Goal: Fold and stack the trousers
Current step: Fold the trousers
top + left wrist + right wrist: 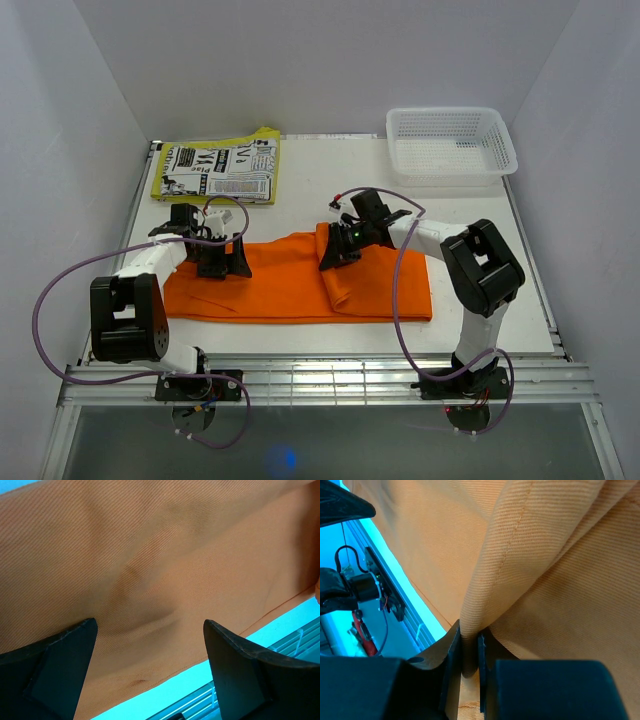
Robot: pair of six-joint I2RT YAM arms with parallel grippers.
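Note:
The orange trousers [290,285] lie flat across the table, stretched left to right, with a raised fold [335,270] near the middle. My right gripper [335,252] is shut on that fold about midway between the cloth's far and near edges; in the right wrist view the trousers [560,570] rise in a ridge from between the jaws [469,650]. My left gripper [222,262] stands open over the left part of the trousers [150,570], close above the cloth, with nothing between its fingers [65,655].
A white mesh basket [497,145] stands at the back right. A yellow-edged printed paper [218,170] lies at the back left. The table's near edge with its metal rails [320,375] runs below the trousers. Purple cables loop from both arms.

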